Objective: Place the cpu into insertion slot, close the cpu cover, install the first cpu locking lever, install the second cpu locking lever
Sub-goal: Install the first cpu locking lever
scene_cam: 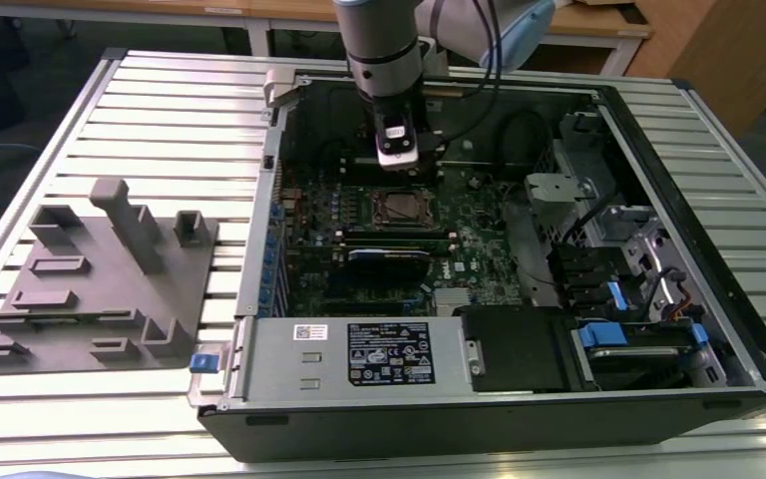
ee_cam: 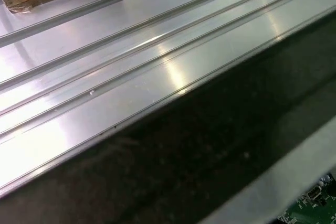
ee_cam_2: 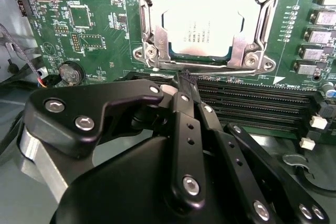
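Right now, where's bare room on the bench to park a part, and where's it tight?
Free: slatted bench beyond the grey fixture tray, up to the case's wall, and the strip in front of the tray. Tight: inside the computer case, where the gripper hangs over the board near the socket, with cables and drive bays on the exterior view's right.

Arm upright, end effector (ee_cam_2: 185, 80) pointed down, fingertips together.

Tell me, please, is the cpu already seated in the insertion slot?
Yes, the cpu lies flat within the insertion slot in the second wrist view.
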Robot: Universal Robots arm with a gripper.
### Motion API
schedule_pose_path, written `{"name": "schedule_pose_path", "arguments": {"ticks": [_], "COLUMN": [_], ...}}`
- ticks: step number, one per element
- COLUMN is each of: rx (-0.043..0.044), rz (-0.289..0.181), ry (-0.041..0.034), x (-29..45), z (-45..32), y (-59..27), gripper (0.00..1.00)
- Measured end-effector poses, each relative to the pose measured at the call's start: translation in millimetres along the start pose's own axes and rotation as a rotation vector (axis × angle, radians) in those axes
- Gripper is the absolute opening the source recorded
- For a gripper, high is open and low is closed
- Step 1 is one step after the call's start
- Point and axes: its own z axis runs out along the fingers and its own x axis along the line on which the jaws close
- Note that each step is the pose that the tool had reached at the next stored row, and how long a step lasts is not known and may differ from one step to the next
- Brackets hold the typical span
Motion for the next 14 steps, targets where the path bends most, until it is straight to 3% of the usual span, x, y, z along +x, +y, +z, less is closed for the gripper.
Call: {"name": "schedule_pose_path", "arguments": {"ticks": [14], "rx": [0.0086], "rz": [0.001], "ry": [-0.0177], "x": [0.1], "z": [2.6], "y": [-1.4], "gripper": [0.11]}}
